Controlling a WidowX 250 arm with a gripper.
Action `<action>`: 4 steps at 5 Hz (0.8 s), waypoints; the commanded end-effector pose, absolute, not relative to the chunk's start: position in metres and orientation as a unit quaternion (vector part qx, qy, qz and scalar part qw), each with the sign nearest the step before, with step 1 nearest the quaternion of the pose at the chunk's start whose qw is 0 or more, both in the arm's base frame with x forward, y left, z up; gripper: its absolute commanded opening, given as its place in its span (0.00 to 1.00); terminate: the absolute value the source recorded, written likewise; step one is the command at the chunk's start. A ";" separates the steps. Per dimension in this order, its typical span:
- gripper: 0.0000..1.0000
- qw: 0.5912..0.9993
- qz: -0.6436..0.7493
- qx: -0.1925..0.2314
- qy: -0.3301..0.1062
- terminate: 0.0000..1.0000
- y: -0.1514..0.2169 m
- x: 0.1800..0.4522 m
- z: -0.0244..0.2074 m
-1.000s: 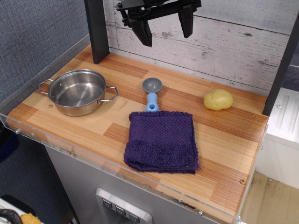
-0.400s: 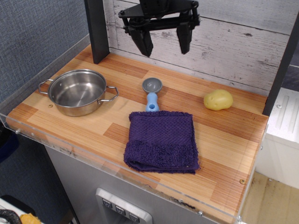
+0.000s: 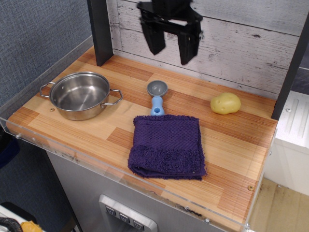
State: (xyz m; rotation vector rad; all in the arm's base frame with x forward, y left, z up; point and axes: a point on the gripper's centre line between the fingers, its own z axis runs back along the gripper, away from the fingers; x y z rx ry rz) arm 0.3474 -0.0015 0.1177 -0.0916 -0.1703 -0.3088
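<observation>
My black gripper hangs open in the air at the back of the wooden counter, in front of the white plank wall, holding nothing. Nearest below it lies a blue scoop with a grey round head, its handle end touching a folded purple towel. A steel pot with two handles stands to the left. A yellow potato lies to the right near the wall.
A black post rises at the back left corner and another dark post at the right edge. A clear plastic lip runs along the counter's front edge. A white appliance stands beyond the right side.
The gripper has come down a little and turned about its vertical axis, so its fingers now look closer together. Everything on the counter stays where it was.
</observation>
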 end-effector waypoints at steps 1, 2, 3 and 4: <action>1.00 0.929 -0.359 0.025 -0.080 0.00 -0.040 0.369 0.115; 1.00 0.913 -0.399 0.037 -0.079 0.00 -0.056 0.379 0.106; 1.00 0.907 -0.412 0.036 -0.076 0.00 -0.065 0.383 0.095; 1.00 0.911 -0.405 0.022 -0.081 0.00 -0.066 0.383 0.074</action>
